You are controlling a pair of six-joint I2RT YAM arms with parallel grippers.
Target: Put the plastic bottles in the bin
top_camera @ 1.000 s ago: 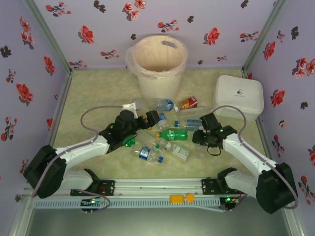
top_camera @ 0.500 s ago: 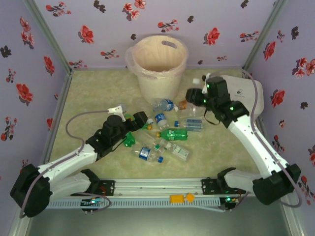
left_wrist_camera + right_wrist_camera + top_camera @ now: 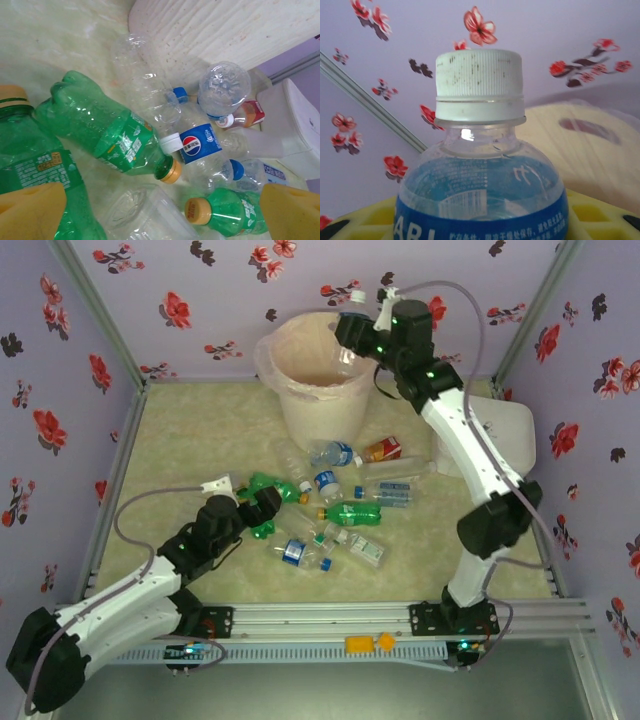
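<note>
1. The right gripper (image 3: pixel 352 332) is clamped on a clear bottle (image 3: pixel 480 150) with a blue label, white cap up, high over the right side of the bin (image 3: pixel 320 410), which stands at the middle of the table's (image 3: pixel 200 430) far edge
2. From overhead I cannot quite tell whether the bottle is fully inside the rim line. If it is let go short, it could strike the rim and drop behind the bin or back onto the table
3. The remaining bottles (image 3: pixel 345 515) lie crowded in the middle of the table, touching and overlapping. They look smooth and round, so a squeeze off centre could squirt one away, or catch two at once
4. A green bottle (image 3: pixel 110 135) lies right under the left gripper (image 3: pixel 268 508) with clear ones pressed against it, so a careless descent may scatter the heap towards the table's edges
5. The right arm is stretched tall and far forward, rising from the near right corner past the white box (image 3: pixel 485 435)
6. The left arm lies low, reaching from the near left corner towards the middle, its jaws wide apart and empty above the heap
</note>
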